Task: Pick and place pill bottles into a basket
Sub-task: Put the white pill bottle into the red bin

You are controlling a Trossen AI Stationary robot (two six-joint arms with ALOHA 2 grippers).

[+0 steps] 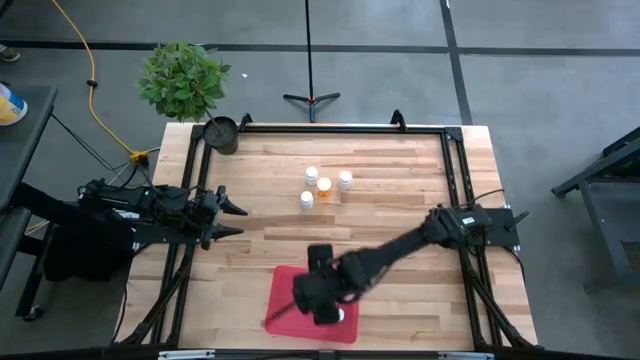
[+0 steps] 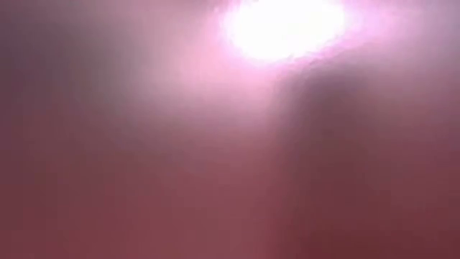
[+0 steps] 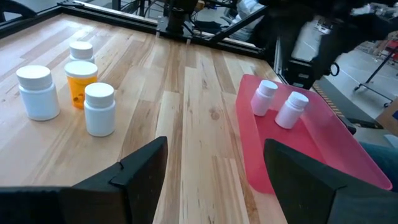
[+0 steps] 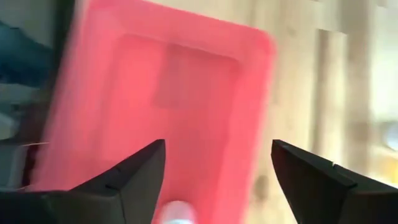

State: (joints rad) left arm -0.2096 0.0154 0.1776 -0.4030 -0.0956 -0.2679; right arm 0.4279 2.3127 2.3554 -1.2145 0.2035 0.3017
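Red basket lies under the right tool, wide open and empty after release; left tool, also open and empty, waits at the tabletop edge.

Four bottles are standing mid-table; two are standing in the tray at the near edge.

The four small white-capped pill bottles are clustering close together toward the far middle of the pale wooden slatted table. The flat red rectangular basket is sitting at the near edge, well apart from them, with two bottles resting inside it side by side. The right gripper is hanging over the basket, fingers spread. The left gripper is waiting at the table's left side, fingers apart. The small dark round pot is sitting at the far left corner, with the leafy green plant just beyond it.
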